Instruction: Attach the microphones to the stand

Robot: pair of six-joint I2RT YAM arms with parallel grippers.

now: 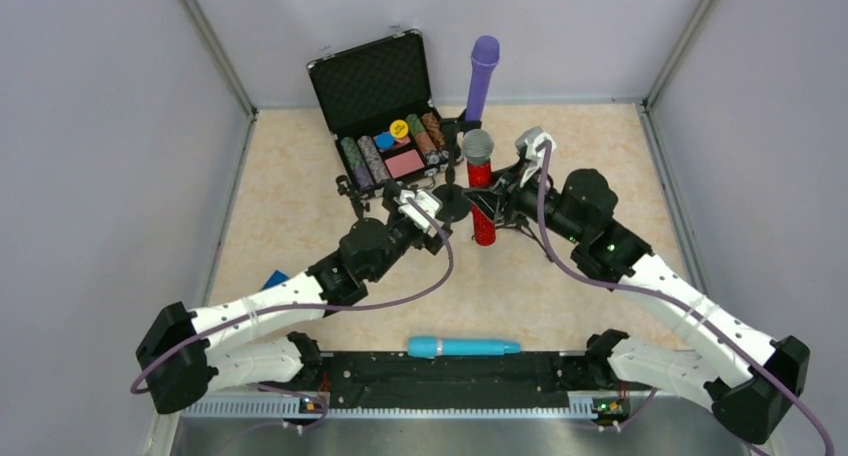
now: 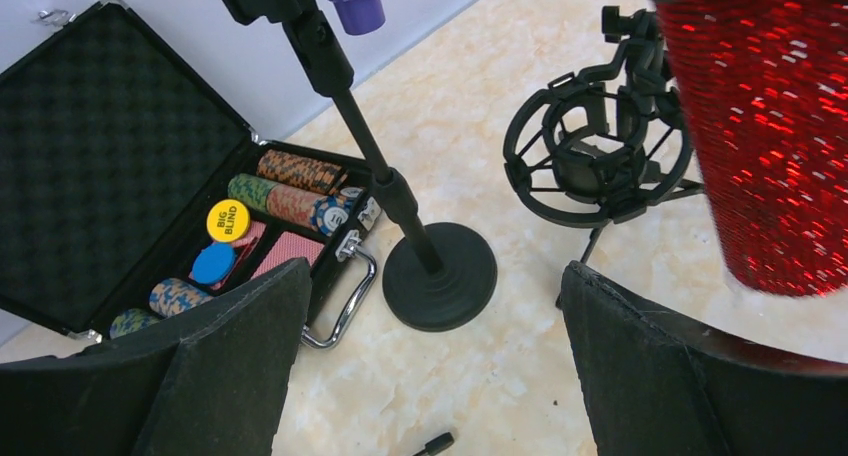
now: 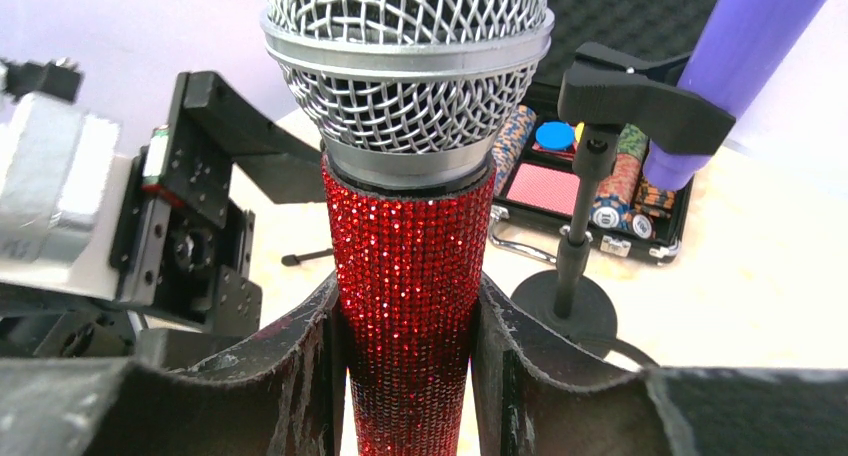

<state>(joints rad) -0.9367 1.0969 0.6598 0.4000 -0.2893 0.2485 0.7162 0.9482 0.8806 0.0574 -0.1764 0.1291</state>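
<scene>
Plainly, from above, the purple microphone [image 1: 483, 76] is already seated upright in the clip of the round-based desk stand [image 1: 452, 209], with an open poker chip case [image 1: 385, 106] just behind. The right gripper [image 1: 487, 204] is clenched round the glittery red microphone [image 1: 480, 186]. It holds it vertical and head up beside that stand, presumably so the tail can drop into a holder. The light blue microphone [image 1: 462, 347] lies flat at the near edge between the arm bases, untouched. The left gripper [image 1: 432, 208] hangs released near the stand's base.

From the left wrist, its fingers [image 2: 230, 376] stand wide apart with nothing between them. They face the stand base and an empty black shock mount [image 2: 598, 156], as if ready to steady it. The red barrel fills the upper right (whether it lines up with the ring, I cannot tell).

From the right wrist, the pads [image 3: 300, 376] press both sides of the red barrel below the silver mesh head [image 3: 405, 56]. That probably leaves the lower end free for insertion.
</scene>
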